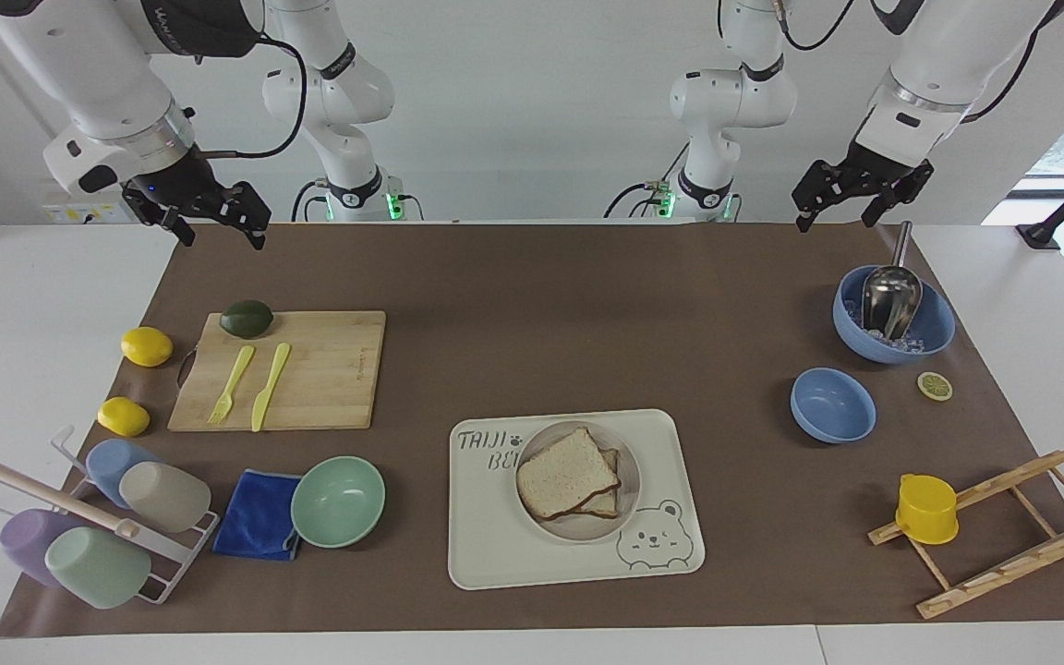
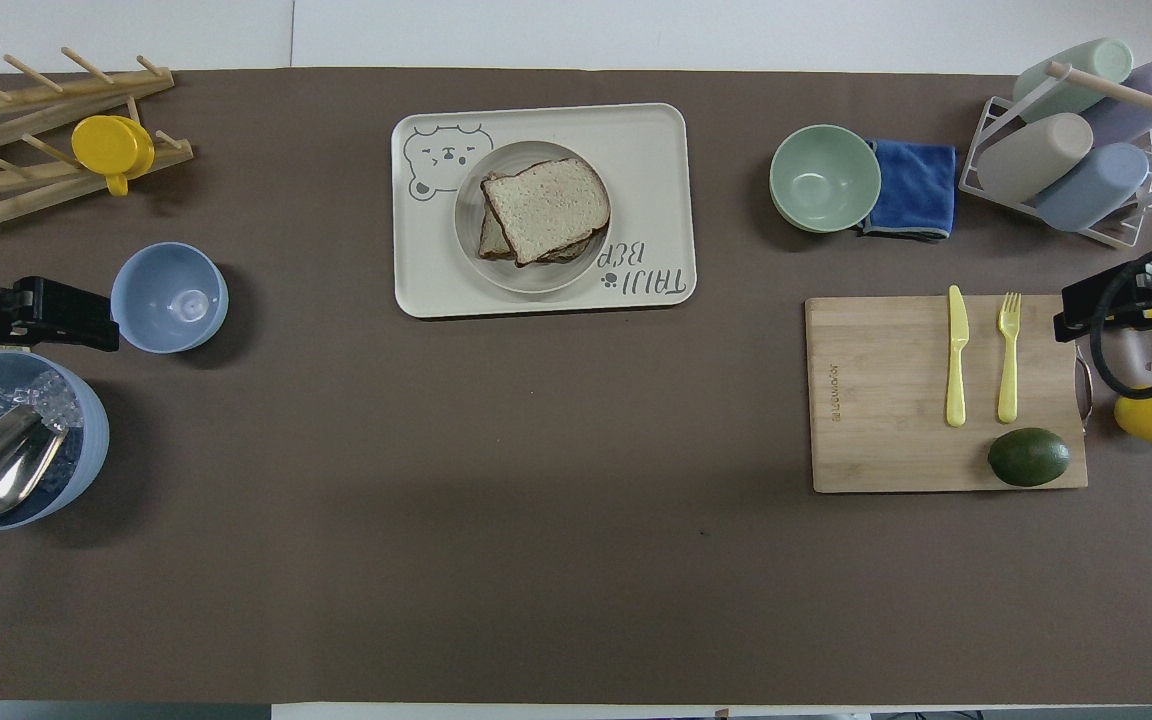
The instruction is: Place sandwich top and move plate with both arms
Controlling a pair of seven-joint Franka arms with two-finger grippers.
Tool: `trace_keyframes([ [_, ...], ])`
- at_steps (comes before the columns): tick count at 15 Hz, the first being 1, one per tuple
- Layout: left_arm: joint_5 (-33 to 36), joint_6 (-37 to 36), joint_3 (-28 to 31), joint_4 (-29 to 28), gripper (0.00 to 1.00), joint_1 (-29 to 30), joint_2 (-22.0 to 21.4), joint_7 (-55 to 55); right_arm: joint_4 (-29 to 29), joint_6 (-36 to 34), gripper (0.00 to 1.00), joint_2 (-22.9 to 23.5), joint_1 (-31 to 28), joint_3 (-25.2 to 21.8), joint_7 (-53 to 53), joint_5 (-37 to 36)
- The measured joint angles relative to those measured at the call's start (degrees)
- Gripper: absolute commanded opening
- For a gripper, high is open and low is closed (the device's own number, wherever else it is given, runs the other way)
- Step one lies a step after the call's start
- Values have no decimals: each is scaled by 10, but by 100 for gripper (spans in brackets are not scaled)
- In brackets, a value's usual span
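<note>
A: We work at a brown mat point(image 1: 532, 305) on a white table, white wall above. The landmark is the cream rectangular tray with a bear drawing point(image 1: 495, 545). On it sits the small round cream-beige plate point(image 1: 578, 533), and on the plate the speckled light-brown bread slice, our sandwich top point(image 1: 564, 472), already lies over another slice.

B: Our grippers?

A: Both well apart from the tray, both empty. The left gripper point(image 1: 841, 191) hangs with fingers spread, up above the mat's edge at the left arm's end; the right gripper point(image 1: 215, 214) waits, fingers apart, at the right arm's end.

B: How will the plate handle?

A: We judge it stiff, light, perhaps slippery; the bread is soft and may slide. We should pinch the raised rim at two facing points and keep it level.
</note>
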Motion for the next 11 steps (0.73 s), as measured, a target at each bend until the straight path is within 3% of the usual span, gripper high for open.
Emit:
trace_keyframes([
  [11, 0, 0, -2, -5, 100, 2, 4, 10, 0, 0, 100, 0, 0, 0, 0, 0],
])
